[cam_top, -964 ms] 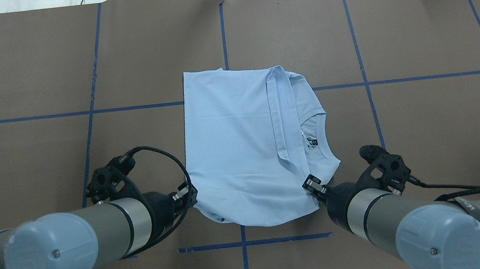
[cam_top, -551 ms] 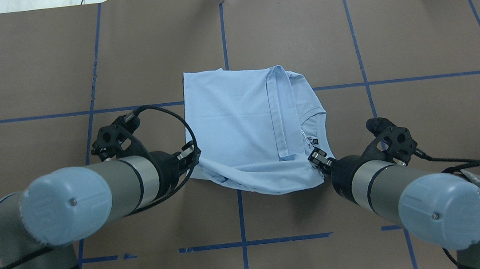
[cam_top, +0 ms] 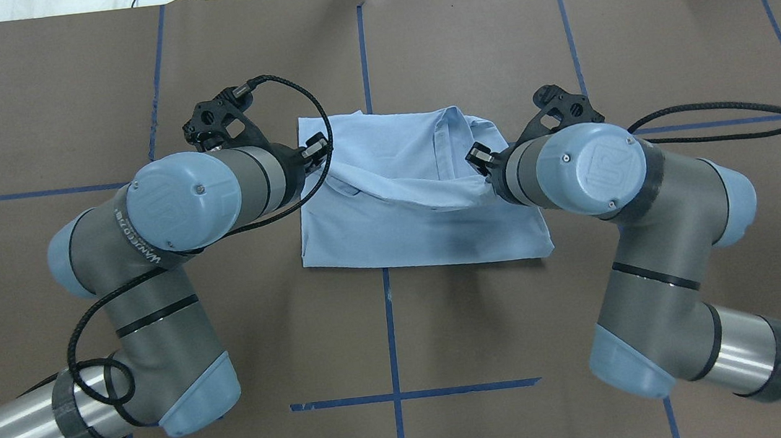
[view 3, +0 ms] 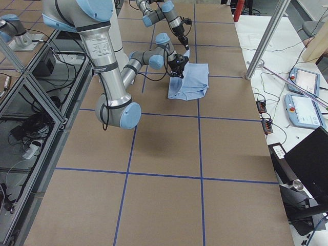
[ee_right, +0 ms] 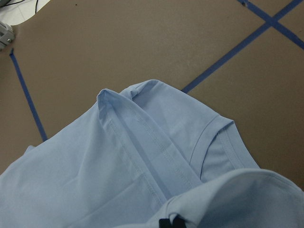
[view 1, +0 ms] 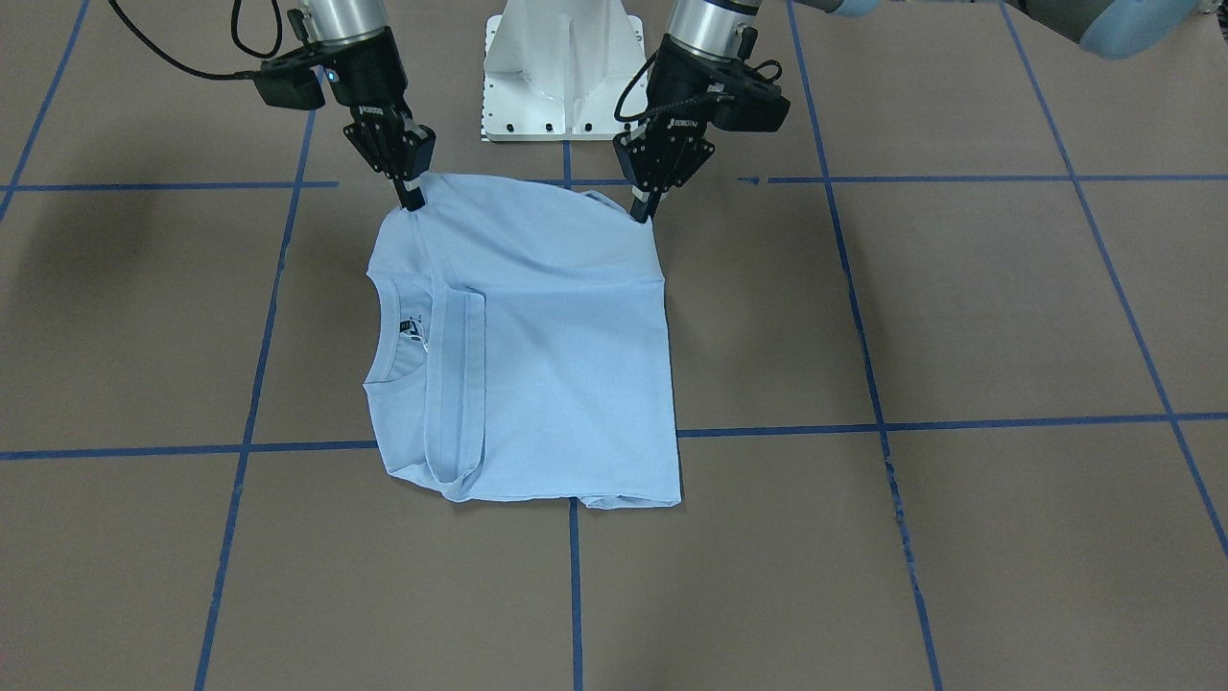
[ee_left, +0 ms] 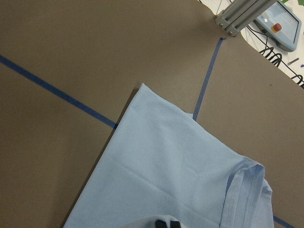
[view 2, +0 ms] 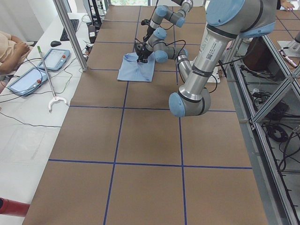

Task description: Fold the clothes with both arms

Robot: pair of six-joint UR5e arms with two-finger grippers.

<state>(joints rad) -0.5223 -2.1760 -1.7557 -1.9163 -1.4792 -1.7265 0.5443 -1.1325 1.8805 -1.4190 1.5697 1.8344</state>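
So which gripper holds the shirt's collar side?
The right gripper: it pinches the corner of the T-shirt nearest the dark neck label, while the left gripper holds the plain, collarless side.

You're working in a robotics lab: a brown tabletop (view 2: pixel 145 136) gridded with blue tape (view 2: pixel 150 163), aluminium frame posts (view 2: pixel 69 33) and, ahead of the left claw (ee_left: pixel 166 223), a teach pendant (ee_left: pixel 281 24) (red stop button showing) beside loose cables (ee_left: pixel 273 52).

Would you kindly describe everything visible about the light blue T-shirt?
The light blue, soft-looking T-shirt lies already folded into a rectangle on the brown table, with its dark neck label showing. The left gripper and right gripper each pinch a corner of its robot-side edge, lifted so it sags between them.
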